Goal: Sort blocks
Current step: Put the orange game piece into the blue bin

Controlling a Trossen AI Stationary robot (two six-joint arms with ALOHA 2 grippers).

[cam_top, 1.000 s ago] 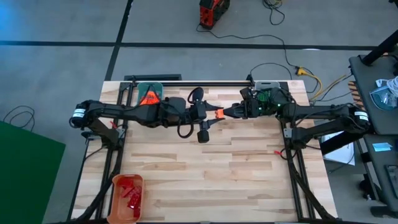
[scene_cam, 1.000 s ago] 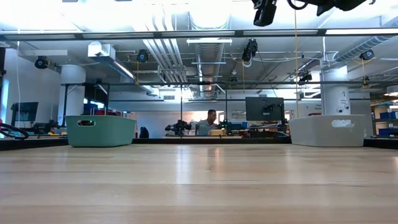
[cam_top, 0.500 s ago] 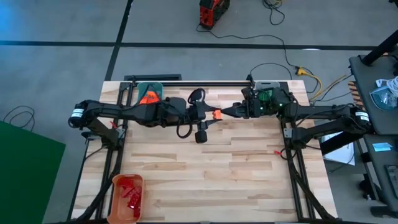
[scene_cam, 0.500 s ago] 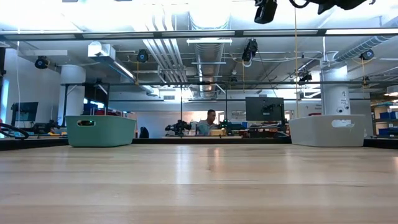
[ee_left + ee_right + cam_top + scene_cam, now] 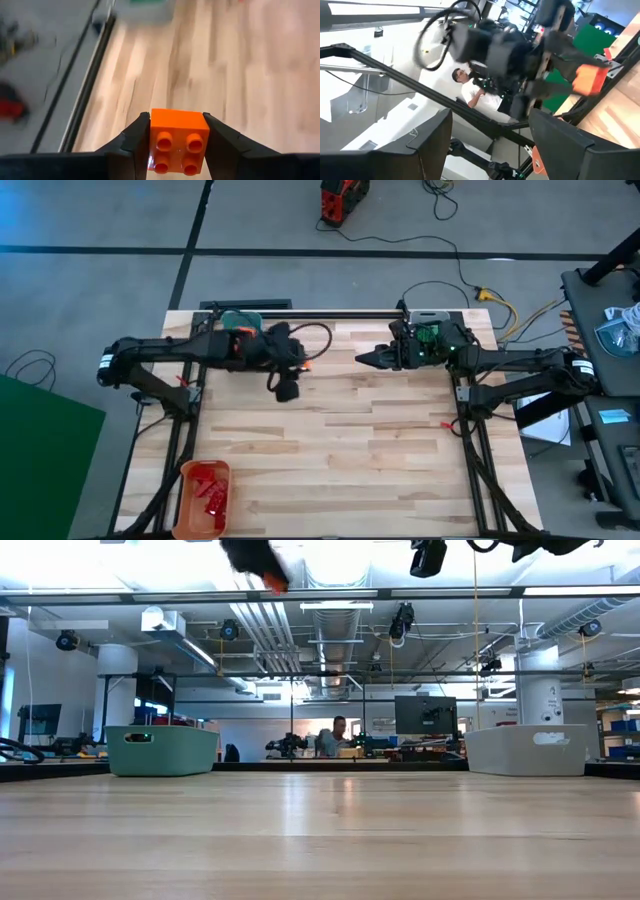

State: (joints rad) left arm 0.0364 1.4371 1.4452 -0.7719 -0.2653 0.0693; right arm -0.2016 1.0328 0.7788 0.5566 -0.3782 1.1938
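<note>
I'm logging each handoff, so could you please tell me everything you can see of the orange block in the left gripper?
The orange block is a small, glossy plastic brick with four round studs in a two-by-two face. The left gripper is shut on it, one dark finger against each side, with the studs facing the wrist camera. It hangs in the air, high above the wooden table, near the teal bin.

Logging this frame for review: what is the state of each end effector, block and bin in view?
Left end effector: shut on orange block, raised above table.
Right end effector: open, empty, raised.
Orange bin: holds red blocks.
Teal bin: upright, contents hidden.
Grey bin: upright, contents hidden.
</note>
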